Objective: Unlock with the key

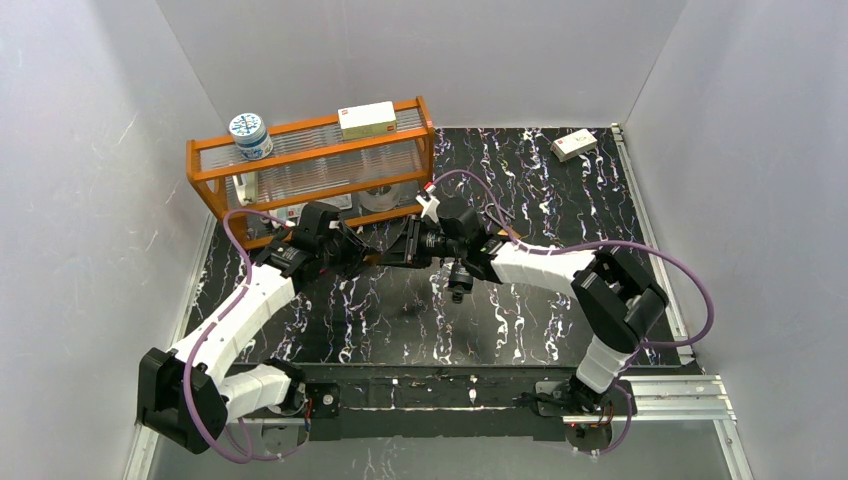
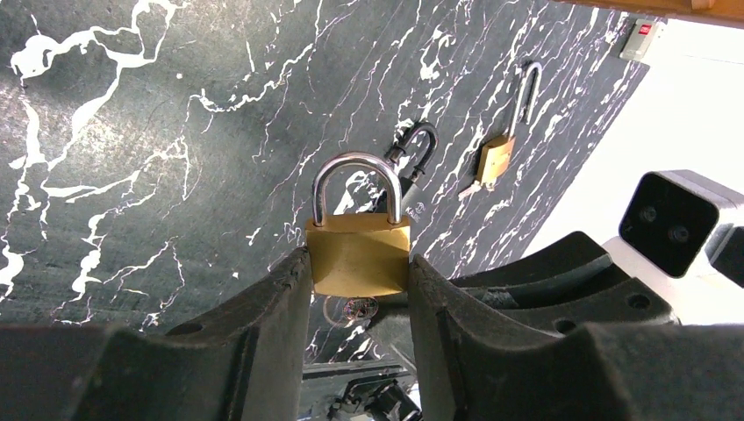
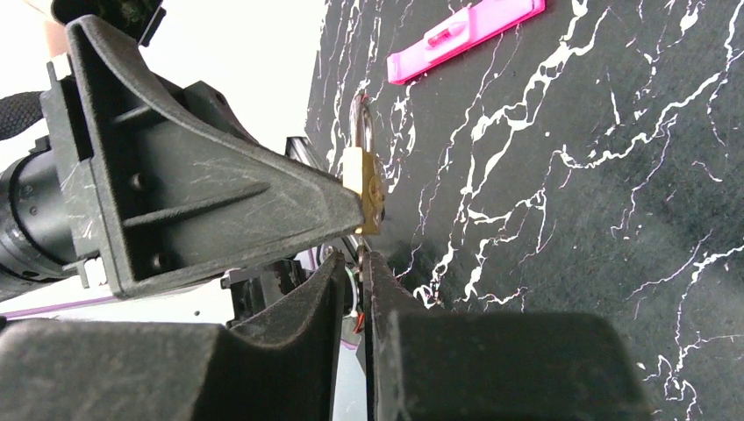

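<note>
In the left wrist view a brass padlock (image 2: 357, 250) with its steel shackle closed stands upright, and my left gripper (image 2: 360, 274) is shut on its body. The round head of the key (image 2: 361, 308) pokes out under the padlock's base. In the right wrist view my right gripper (image 3: 354, 260) sits just under the same padlock (image 3: 370, 189). Its jaws are closed to a thin slit, with the key (image 3: 360, 253) between their tips. From above, both grippers meet over the mat near the rack, the left gripper (image 1: 362, 256) facing the right gripper (image 1: 402, 250).
Beyond the held lock, a black padlock (image 2: 414, 158) and an open long-shackle brass padlock (image 2: 497, 156) lie on the marbled mat. An orange rack (image 1: 310, 165) carrying a jar (image 1: 250, 135) and a box (image 1: 367, 119) stands behind the grippers. Another box (image 1: 574, 145) lies far right. A pink strip (image 3: 465, 26) lies on the mat.
</note>
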Controlling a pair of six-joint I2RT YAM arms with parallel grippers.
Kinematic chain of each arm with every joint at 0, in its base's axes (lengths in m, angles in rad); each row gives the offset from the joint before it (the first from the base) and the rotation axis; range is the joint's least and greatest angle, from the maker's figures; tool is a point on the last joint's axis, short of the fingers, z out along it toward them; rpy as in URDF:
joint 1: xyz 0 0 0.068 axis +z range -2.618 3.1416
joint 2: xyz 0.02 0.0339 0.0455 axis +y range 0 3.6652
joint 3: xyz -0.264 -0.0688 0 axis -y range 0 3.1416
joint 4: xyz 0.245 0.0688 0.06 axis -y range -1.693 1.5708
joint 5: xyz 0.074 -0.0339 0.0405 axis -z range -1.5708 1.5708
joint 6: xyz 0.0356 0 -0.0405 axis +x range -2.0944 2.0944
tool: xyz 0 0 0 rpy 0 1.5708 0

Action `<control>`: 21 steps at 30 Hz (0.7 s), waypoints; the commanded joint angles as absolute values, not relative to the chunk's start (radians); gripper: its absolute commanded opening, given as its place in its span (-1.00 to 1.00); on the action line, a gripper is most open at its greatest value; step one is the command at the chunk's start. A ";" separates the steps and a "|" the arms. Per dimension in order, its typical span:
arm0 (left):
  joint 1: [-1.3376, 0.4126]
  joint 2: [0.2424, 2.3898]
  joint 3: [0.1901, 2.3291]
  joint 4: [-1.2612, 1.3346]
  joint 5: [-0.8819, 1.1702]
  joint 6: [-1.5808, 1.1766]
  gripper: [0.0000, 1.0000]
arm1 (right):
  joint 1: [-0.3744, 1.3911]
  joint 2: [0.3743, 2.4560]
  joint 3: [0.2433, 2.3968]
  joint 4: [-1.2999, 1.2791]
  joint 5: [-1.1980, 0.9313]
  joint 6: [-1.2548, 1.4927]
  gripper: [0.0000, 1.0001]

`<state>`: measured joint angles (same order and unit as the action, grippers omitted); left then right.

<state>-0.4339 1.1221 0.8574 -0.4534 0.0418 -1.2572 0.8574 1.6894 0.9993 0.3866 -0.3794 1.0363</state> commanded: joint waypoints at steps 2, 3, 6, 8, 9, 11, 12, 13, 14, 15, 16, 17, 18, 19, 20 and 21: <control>-0.433 1.092 0.847 -0.450 0.056 -1.264 -1.00 | 0.854 1.713 1.058 0.399 -0.407 1.032 -0.64; -0.433 1.091 0.847 -0.450 0.056 -1.265 -1.00 | 0.854 1.715 1.057 0.399 -0.408 1.032 -0.65; -0.433 1.088 0.847 -0.449 0.058 -1.270 -1.00 | 0.854 1.713 1.052 0.398 -0.406 1.032 -0.68; -0.433 1.088 0.848 -0.447 0.060 -1.271 -1.00 | 0.854 1.713 1.049 0.399 -0.407 1.034 -0.78; -0.433 1.088 0.848 -0.445 0.061 -1.272 -1.00 | 0.854 1.713 1.047 0.401 -0.407 1.037 -0.83; -0.433 1.087 0.848 -0.443 0.066 -1.274 -1.00 | 0.853 1.713 1.039 0.417 -0.409 1.052 -0.94; -0.433 1.086 0.847 -0.443 0.071 -1.277 -1.00 | 0.853 1.713 1.034 0.429 -0.410 1.065 -0.97; -0.433 1.083 0.846 -0.442 0.091 -1.289 -1.00 | 0.852 1.714 1.026 0.443 -0.410 1.078 -0.97; -0.433 1.079 0.841 -0.424 0.125 -1.310 -1.00 | 0.852 1.713 1.016 0.461 -0.408 1.099 -0.97; -0.433 1.073 0.835 -0.391 0.163 -1.332 -1.00 | 0.851 1.706 0.999 0.478 -0.396 1.122 -0.97; -0.433 1.066 0.834 -0.372 0.188 -1.352 -1.00 | 0.849 1.698 0.976 0.517 -0.385 1.149 -0.97; -0.433 1.059 0.836 -0.362 0.201 -1.368 -1.00 | 0.848 1.688 0.952 0.563 -0.380 1.182 -0.97; -0.433 1.053 0.839 -0.358 0.205 -1.372 -1.00 | 0.844 1.680 0.927 0.610 -0.379 1.209 -0.97; -0.433 1.046 0.843 -0.357 0.207 -1.377 -1.00 | 0.842 1.673 0.909 0.649 -0.382 1.234 -0.97; -0.433 1.040 0.843 -0.353 0.214 -1.382 -1.00 | 0.839 1.669 0.898 0.674 -0.387 1.258 -0.97; -0.433 1.034 0.842 -0.345 0.224 -1.388 -1.00 | 0.834 1.664 0.888 0.702 -0.392 1.282 -0.97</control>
